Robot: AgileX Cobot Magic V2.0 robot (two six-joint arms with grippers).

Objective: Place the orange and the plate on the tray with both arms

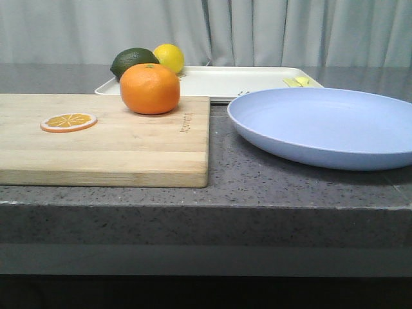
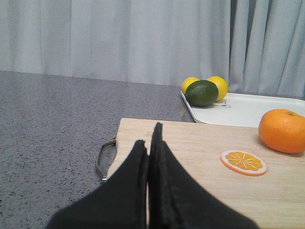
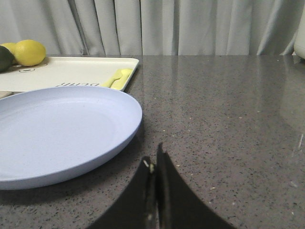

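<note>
Sitting on the wooden cutting board (image 1: 103, 138) near its far edge: the orange (image 1: 149, 88) | plate (image 1: 325, 125) on the counter (image 1: 257, 193), just in front of the tray (image 1: 225, 80) | left gripper (image 2: 150, 143) pressed closed, empty, over the board | right gripper (image 3: 153, 167) closed, empty, beside the plate.

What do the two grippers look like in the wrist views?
Both the left gripper and the right gripper show plain matte black fingers that widen toward the camera and taper to narrow tips. No cables or markings are visible, and the arms themselves are out of view.
</note>
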